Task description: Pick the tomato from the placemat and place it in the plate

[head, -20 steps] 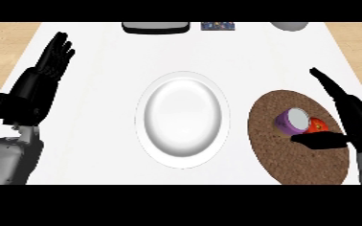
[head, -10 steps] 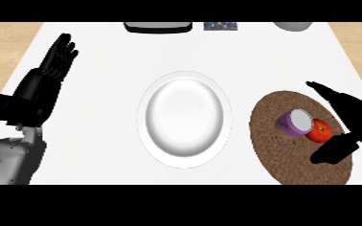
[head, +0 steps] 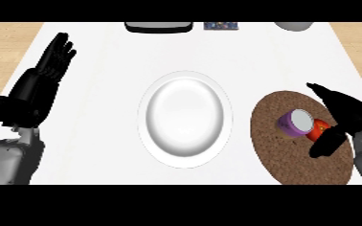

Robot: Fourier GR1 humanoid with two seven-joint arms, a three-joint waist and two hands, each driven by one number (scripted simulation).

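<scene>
The white counter top (head: 106,100) fills most of the head view, with pale wood showing at its far corners. At its middle lies the white plate (head: 185,119), round and bare. To the right of it, apart from its rim, sits the brown round placemat (head: 283,158), its right side running under the robot's forearm. The left hand (head: 51,69) rests open at the view's left edge, fingers straight and pointing up the counter, holding nothing. The right hand (head: 339,117) is over the placemat's right part, opened wide around the tomato: fingers reaching past its far side and the thumb past its near side (whether either touches the fruit cannot be told). A small purple cup (head: 295,121) with a pale top stands on the placemat, just left of the tomato (head: 318,130), which shows only as a red patch between cup and palm, on the mat. Along the counter's far edge sit a dark tray (head: 159,27), a small dark patterned thing (head: 220,26) and a grey bowl (head: 295,26).
</scene>
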